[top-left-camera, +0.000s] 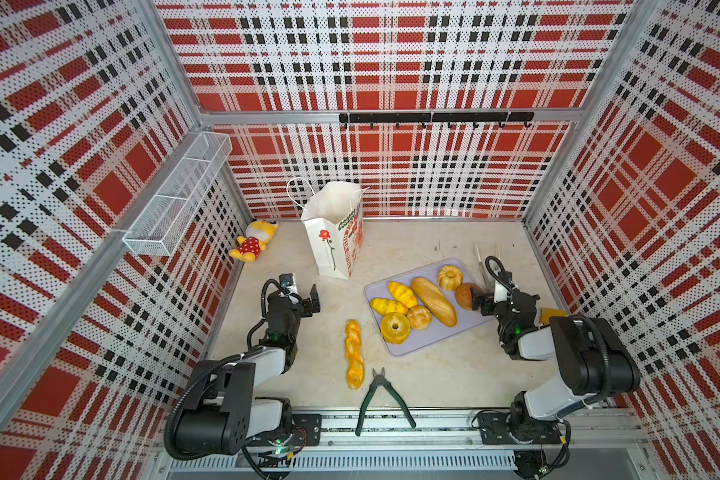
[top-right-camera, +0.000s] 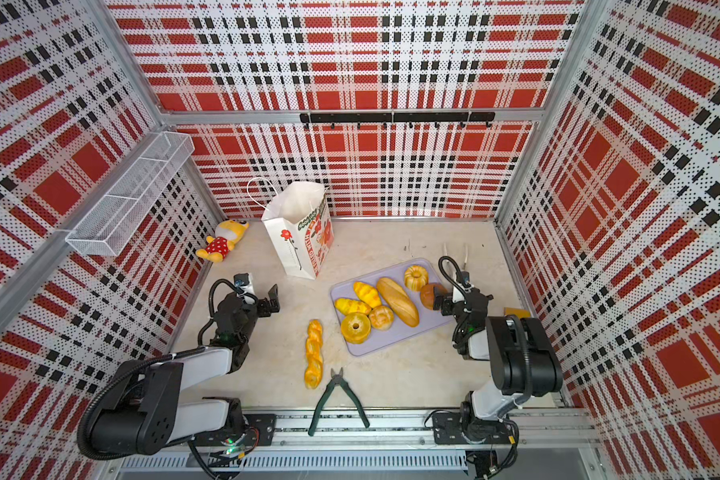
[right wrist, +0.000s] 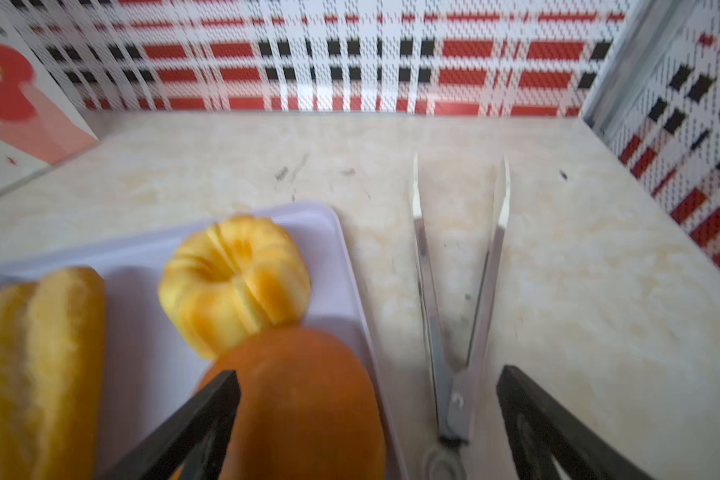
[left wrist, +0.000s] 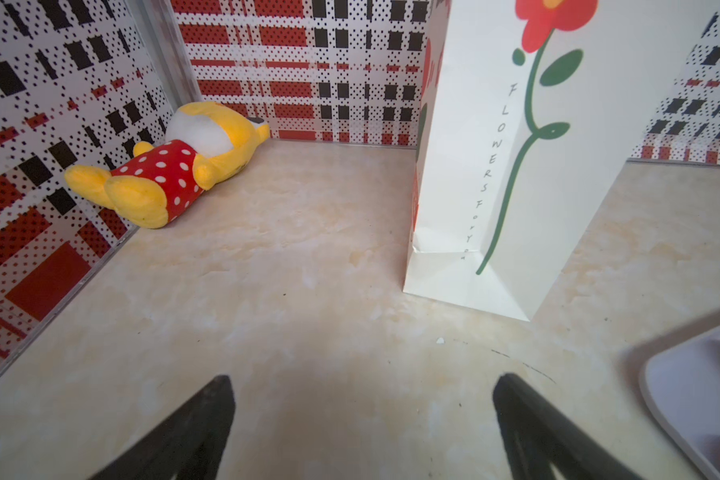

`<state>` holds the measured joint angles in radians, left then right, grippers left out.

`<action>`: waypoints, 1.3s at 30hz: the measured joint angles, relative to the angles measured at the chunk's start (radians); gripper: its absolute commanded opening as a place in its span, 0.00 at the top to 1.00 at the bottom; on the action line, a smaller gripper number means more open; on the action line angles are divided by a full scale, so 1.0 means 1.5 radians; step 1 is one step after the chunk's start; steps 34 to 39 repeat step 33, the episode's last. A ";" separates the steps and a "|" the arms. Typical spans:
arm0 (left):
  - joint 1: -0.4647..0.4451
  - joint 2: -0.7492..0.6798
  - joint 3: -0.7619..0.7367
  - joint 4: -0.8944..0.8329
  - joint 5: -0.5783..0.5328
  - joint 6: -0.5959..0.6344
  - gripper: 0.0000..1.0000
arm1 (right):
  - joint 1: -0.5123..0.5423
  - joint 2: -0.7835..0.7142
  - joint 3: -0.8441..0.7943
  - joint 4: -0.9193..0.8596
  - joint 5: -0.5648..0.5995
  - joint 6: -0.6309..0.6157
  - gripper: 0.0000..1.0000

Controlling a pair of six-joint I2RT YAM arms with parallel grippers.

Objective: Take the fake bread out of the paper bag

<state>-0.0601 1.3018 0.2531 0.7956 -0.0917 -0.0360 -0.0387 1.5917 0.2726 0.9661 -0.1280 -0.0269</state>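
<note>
one tall white paper bag [top-left-camera: 335, 232] stands upright at the back of the counter [top-left-camera: 433, 386], long axis vertical and mouth open upward. no bread shows inside it, though its bottom is hidden. it lies just ahead and to the right of the left hand [left wrist: 363, 377], the nearer one, which is spread wide and empty. one lilac tray [top-left-camera: 431, 337] carries seven fake breads: one long loaf [top-left-camera: 434, 301], two croissants [top-left-camera: 402, 293], one ring [top-left-camera: 395, 328], one fluted cake [top-left-camera: 449, 277], one pale bun [top-left-camera: 419, 317] and one brown bun [top-left-camera: 466, 295]. the eighth, a twisted braid [top-left-camera: 354, 353], lies on the counter between the arms. the right hand [right wrist: 368, 370], wide open at the brown bun's side, grips nothing.
</note>
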 measured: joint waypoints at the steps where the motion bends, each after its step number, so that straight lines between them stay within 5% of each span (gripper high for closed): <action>1: 0.001 0.004 0.000 0.011 0.005 0.008 0.01 | 0.000 -0.001 -0.002 0.007 0.003 0.001 0.00; 7: 0.004 0.182 0.004 0.178 0.035 0.043 0.01 | 0.000 -0.001 0.065 -0.011 -0.003 -0.003 0.00; 10: 0.005 0.172 0.036 0.086 0.016 0.043 0.00 | 0.000 -0.001 0.067 -0.015 -0.010 -0.004 0.00; 19: -0.043 0.174 0.094 0.092 -0.066 0.064 0.00 | 0.000 -0.001 0.067 -0.028 -0.012 -0.004 0.00; 39: -0.043 0.174 0.094 0.092 -0.084 0.072 0.01 | 0.014 -0.001 0.070 -0.035 -0.001 -0.009 0.00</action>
